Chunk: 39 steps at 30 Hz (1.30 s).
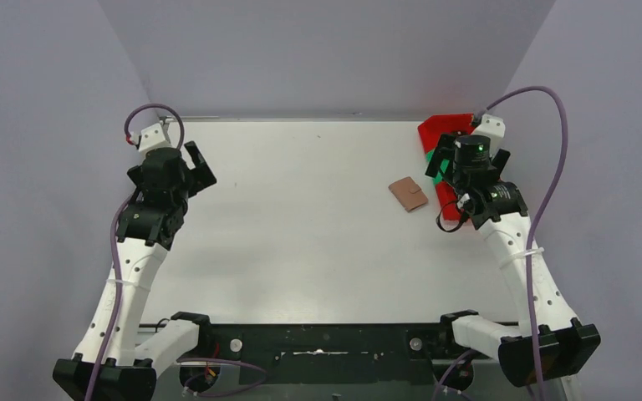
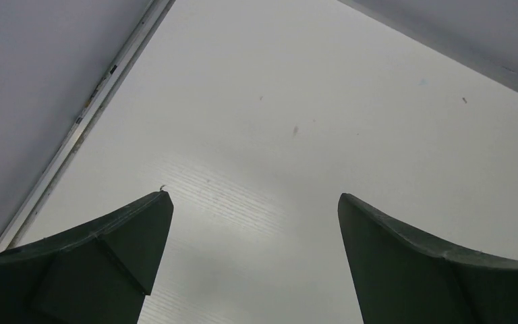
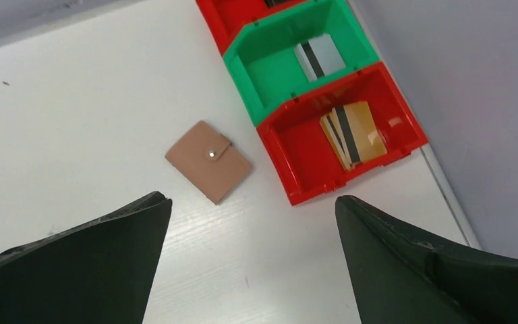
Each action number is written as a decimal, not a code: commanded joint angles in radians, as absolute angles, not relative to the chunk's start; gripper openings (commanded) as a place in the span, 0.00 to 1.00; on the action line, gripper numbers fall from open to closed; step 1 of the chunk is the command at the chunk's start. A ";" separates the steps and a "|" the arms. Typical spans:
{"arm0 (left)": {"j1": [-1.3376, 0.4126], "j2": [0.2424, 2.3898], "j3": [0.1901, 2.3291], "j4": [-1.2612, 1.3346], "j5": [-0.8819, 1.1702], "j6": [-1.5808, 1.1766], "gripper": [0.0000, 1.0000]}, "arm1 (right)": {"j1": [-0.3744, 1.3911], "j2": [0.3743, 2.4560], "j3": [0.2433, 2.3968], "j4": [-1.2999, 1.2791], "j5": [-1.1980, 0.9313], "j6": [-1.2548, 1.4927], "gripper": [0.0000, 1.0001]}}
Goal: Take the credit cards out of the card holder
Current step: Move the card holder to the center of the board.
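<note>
You have the card holder (image 3: 208, 161) lying flat on the table (image 1: 301, 234), right of centre and toward the far side. Three bins run in a row along the table's right edge, each touching the next: near bin (image 3: 297, 158), middle bin (image 3: 270, 67), far bin (image 3: 222, 20). The holder sits just left of the near bin, close but apart. A stack of credit cards (image 3: 354, 133) lies in the near bin and a single card (image 3: 319, 57) in the middle bin. The far bin's contents are mostly cut off. Your right hand (image 3: 253, 198) hangs above the bin row. Your left hand (image 2: 254, 194) is over the table's far-left part, well apart from all of it.
</note>
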<state>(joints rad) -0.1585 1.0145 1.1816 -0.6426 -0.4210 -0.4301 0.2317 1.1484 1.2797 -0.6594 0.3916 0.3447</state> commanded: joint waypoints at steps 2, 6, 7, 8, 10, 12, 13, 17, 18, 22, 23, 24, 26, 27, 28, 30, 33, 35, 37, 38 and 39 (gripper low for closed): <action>-0.147 0.990 1.089 -0.517 -0.495 -0.423 0.97 | 0.121 1.087 1.163 -0.610 0.202 0.395 0.98; -0.142 0.993 1.018 -0.488 -0.477 -0.403 0.97 | 0.059 1.081 1.089 -0.609 0.111 0.422 0.98; -0.141 0.993 0.999 -0.475 -0.461 -0.393 0.97 | 0.047 1.082 1.076 -0.608 0.089 0.428 0.98; -0.140 0.995 0.985 -0.467 -0.443 -0.387 0.97 | 0.037 1.084 1.065 -0.609 0.069 0.435 0.98; -0.134 1.003 0.966 -0.465 -0.406 -0.384 0.97 | 0.019 1.092 1.048 -0.606 0.021 0.445 0.98; -0.126 1.020 0.971 -0.491 -0.377 -0.388 0.97 | 0.008 1.099 1.038 -0.601 -0.023 0.455 0.98; -0.119 1.031 0.978 -0.511 -0.359 -0.390 0.97 | 0.005 1.101 1.033 -0.596 -0.049 0.458 0.98; -0.071 1.087 0.993 -0.536 -0.195 -0.379 0.97 | 0.017 1.112 1.019 -0.561 -0.138 0.468 0.98; -0.059 1.100 0.990 -0.533 -0.149 -0.371 0.97 | 0.024 1.119 1.021 -0.563 -0.145 0.475 0.98; -0.027 1.160 0.984 -0.549 -0.046 -0.368 0.97 | 0.047 1.182 1.054 -0.605 -0.120 0.513 0.98; -0.023 1.162 0.974 -0.545 -0.032 -0.368 0.97 | 0.055 1.202 1.062 -0.612 -0.115 0.514 0.98; -0.019 1.155 0.960 -0.527 -0.021 -0.369 0.97 | 0.063 1.225 1.071 -0.619 -0.112 0.511 0.98; -0.013 1.123 0.923 -0.487 -0.001 -0.366 0.97 | 0.083 1.278 1.094 -0.640 -0.090 0.504 0.98; -0.009 1.100 0.904 -0.464 0.012 -0.363 0.97 | 0.089 1.311 1.114 -0.658 -0.066 0.504 0.98; -0.007 1.078 0.886 -0.443 0.027 -0.354 0.97 | 0.095 1.346 1.143 -0.676 -0.034 0.507 0.98; -0.003 1.024 0.850 -0.402 0.041 -0.344 0.97 | 0.105 1.412 1.196 -0.708 0.014 0.512 0.98; 0.000 0.954 0.796 -0.346 0.047 -0.333 0.97 | 0.122 1.507 1.270 -0.736 0.113 0.516 0.98; 0.002 0.916 0.764 -0.322 0.041 -0.323 0.97 | 0.135 1.563 1.297 -0.711 0.168 0.493 0.98; 0.003 0.887 0.734 -0.305 0.023 -0.313 0.98 | 0.140 1.615 1.331 -0.696 0.210 0.472 0.98; 0.003 0.878 0.721 -0.299 0.015 -0.307 0.97 | 0.140 1.644 1.352 -0.698 0.225 0.466 0.98; 0.002 0.871 0.720 -0.300 0.010 -0.299 0.97 | 0.140 1.672 1.379 -0.708 0.230 0.451 0.98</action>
